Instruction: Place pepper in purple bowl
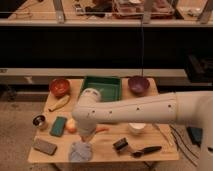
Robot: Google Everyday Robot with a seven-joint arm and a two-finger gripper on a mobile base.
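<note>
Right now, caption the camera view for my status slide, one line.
Gripper low by the pepper near the table front; purple bowl sits across at the far edge.

- Pincer (86,136) low over the tabletop (106,150), front left.
- Pepper (102,129) just right of it; fruit (71,126) just left.
- Cloth (80,151) just before it.
- Tray (113,87) behind it.
- Cup (136,129) right, beyond the pepper.
- Bowl (138,84) well behind, to the right.
</note>
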